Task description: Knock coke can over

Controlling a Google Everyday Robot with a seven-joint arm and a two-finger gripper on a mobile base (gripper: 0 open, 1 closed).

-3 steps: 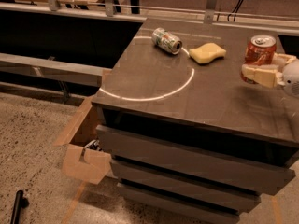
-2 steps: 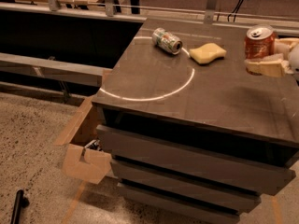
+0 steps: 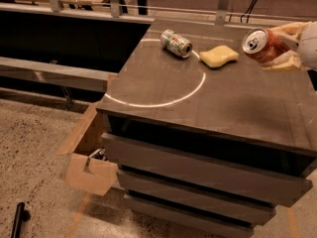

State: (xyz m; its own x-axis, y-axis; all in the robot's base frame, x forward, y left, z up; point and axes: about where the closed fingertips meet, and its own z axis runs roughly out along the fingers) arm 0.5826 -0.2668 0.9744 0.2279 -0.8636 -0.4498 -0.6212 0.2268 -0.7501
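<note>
The coke can (image 3: 261, 45) is red-orange with a silver top and pull tab. It is at the far right of the dark cabinet top (image 3: 218, 98), tilted far over with its top facing left. My gripper (image 3: 272, 48) reaches in from the right edge. Its pale fingers (image 3: 284, 63) lie above and below the can's body and are closed against it.
A green-and-white silver can (image 3: 176, 42) lies on its side at the back of the top, beside a yellow sponge (image 3: 218, 56). A white arc (image 3: 163, 100) is drawn on the surface. An open cardboard box (image 3: 91, 157) stands on the floor at the cabinet's left.
The coke can stood upright between the fingers a second ago. It has since moved up and back with the gripper and tipped over to the left.
</note>
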